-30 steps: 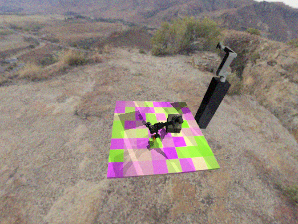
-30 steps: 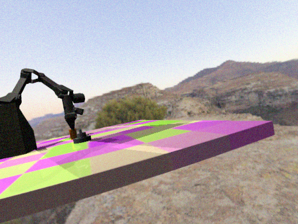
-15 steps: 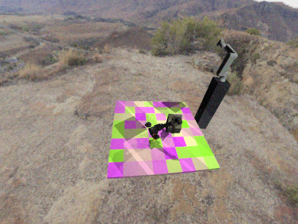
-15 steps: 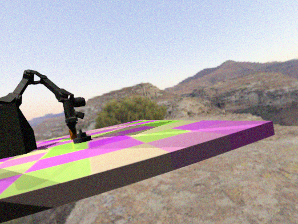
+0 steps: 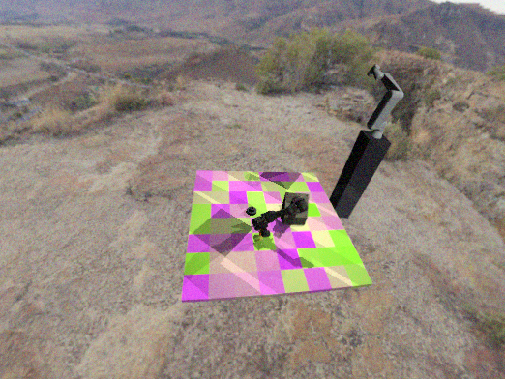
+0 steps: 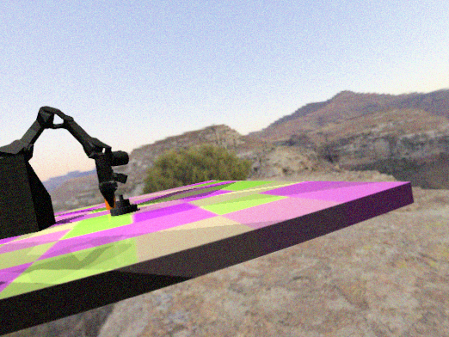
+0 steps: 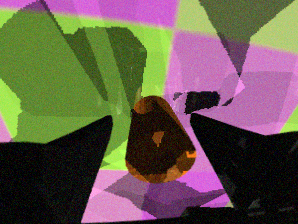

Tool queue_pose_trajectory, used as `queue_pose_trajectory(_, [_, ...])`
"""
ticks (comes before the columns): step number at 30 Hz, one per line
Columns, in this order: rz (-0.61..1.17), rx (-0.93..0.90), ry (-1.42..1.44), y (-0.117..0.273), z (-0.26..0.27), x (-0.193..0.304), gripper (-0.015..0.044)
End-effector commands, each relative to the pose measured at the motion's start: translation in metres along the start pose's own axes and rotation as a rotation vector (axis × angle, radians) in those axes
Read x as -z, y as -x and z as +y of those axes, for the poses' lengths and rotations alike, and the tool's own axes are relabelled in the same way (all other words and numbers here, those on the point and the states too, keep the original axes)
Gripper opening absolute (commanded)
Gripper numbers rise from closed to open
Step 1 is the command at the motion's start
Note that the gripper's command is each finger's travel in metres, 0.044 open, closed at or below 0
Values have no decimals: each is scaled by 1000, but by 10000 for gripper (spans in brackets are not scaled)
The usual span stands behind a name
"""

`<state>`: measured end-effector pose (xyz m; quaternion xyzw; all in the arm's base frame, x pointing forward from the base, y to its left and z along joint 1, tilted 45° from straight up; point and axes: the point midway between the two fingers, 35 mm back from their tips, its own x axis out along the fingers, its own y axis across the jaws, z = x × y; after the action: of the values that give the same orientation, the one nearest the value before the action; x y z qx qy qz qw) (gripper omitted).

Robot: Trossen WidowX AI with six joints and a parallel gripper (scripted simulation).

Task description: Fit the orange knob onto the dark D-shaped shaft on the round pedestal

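The orange knob [image 7: 157, 142] [image 6: 107, 205] stands upright on the checkered board [image 5: 232, 271] [image 6: 301, 202]. My gripper [image 7: 152, 118] [image 5: 262, 230] [image 6: 108, 200] is lowered over it, with one dark finger on each side. In the wrist view a gap shows between the knob and each finger, so the gripper is open and not gripping. The round dark pedestal with its shaft [image 5: 251, 211] [image 6: 123, 208] stands on the board a short way from the knob. The shaft's flat side cannot be seen.
The arm's dark base block [image 5: 296, 209] [image 6: 17, 193] sits on the board behind the knob. A tall dark post with a grey camera arm [image 5: 360, 174] stands off the board's far right corner. Rough ground surrounds the board.
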<state>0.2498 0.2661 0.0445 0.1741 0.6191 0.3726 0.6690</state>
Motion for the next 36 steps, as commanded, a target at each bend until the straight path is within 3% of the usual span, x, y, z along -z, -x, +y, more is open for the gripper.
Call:
queue_pose_trajectory(1, [-2,3,-4,-1,-1,0,282])
queue_pose_trajectory(5, [-2,3,-4,-1,-1,0,177])
queue_pose_trajectory(11, [-2,3,-4,-1,-1,0,138])
queue_pose_trajectory(16, [0,10,-3,14,-4,-5,6])
queue_pose_trajectory(36, [-1,10,-3,139,-11,-6,0])
